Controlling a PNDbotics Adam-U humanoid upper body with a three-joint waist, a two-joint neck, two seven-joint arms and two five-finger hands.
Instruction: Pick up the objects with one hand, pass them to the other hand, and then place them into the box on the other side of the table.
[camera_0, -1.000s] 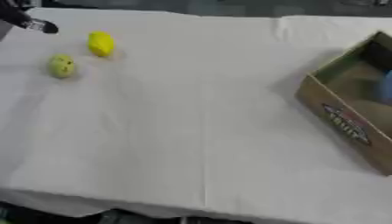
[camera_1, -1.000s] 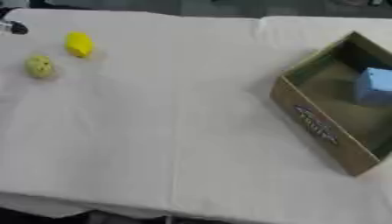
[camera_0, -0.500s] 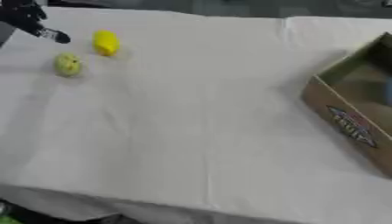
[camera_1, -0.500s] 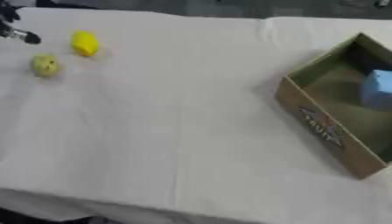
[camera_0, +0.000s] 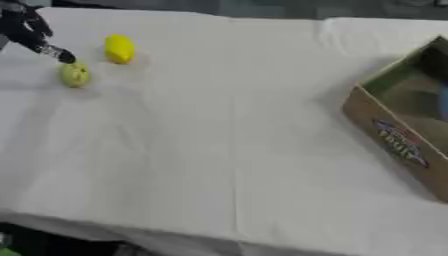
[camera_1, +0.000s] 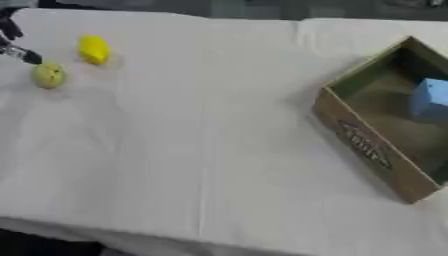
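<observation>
Left hand at far-left corner of bench, fingers extended, holding nothing, one fingertip just above green fruit. Yellow fruit just beside. Box well apart at right, blue block inside. Risk: fingertip contact rolls round fruit away before grasp. Right hand absent from view.

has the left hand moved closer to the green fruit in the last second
Yes. The left hand has come down from the corner toward the green fruit; its fingertip is now just above it, beside the yellow fruit.
</observation>
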